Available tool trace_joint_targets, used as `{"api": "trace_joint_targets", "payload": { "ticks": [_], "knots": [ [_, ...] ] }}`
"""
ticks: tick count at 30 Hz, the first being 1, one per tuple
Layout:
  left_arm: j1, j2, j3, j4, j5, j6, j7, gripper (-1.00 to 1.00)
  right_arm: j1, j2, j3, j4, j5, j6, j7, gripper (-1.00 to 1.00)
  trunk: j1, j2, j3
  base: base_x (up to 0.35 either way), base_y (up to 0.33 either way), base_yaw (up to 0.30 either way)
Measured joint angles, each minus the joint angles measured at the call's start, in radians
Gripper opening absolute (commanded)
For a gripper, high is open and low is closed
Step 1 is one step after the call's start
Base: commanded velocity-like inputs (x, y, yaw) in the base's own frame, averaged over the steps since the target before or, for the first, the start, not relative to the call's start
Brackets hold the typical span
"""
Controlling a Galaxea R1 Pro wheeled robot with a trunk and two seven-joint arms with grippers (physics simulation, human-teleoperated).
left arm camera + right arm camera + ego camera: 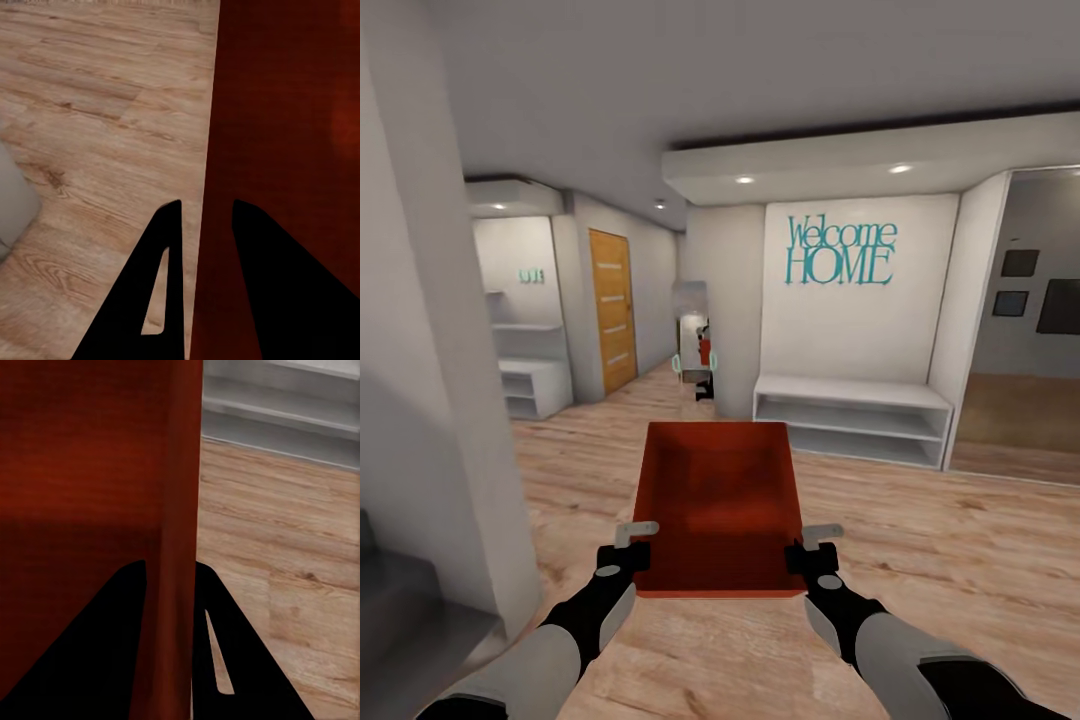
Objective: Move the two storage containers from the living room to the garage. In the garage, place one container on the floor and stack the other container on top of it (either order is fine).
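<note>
— While the left end effector (628, 548) clamps one side wall, is the right end effector (815, 545) clamped too?
— Yes, its fingers (225, 660) straddle the opposite wall. The orange-red bin (720, 505) hangs between them, above the wood plank floor (920, 560).
— And ahead?
— A white shelf (850, 420) under the "Welcome HOME" lettering (841, 251), with a wooden door (612, 308) left.

A bin (720, 505) sits between the left gripper (628, 548) and the right gripper (815, 545), above the floor (940, 560). A shelf (850, 415) stands ahead against the wall, left of a mirror (693, 345). A door (612, 310) lies farther left.
</note>
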Motion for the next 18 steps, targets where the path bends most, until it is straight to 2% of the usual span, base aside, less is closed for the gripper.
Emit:
{"api": "trace_joint_targets", "payload": {
  "ticks": [18],
  "knots": [
    [0.000, 0.001, 0.000, -0.001, 0.000, 0.001, -0.001, -1.00, 0.000, 0.001, 0.000, 0.000, -0.001, 0.000, -0.001, -1.00, 0.000, 0.000, 0.000, 0.322, 0.000, 0.000]
  ]
}}
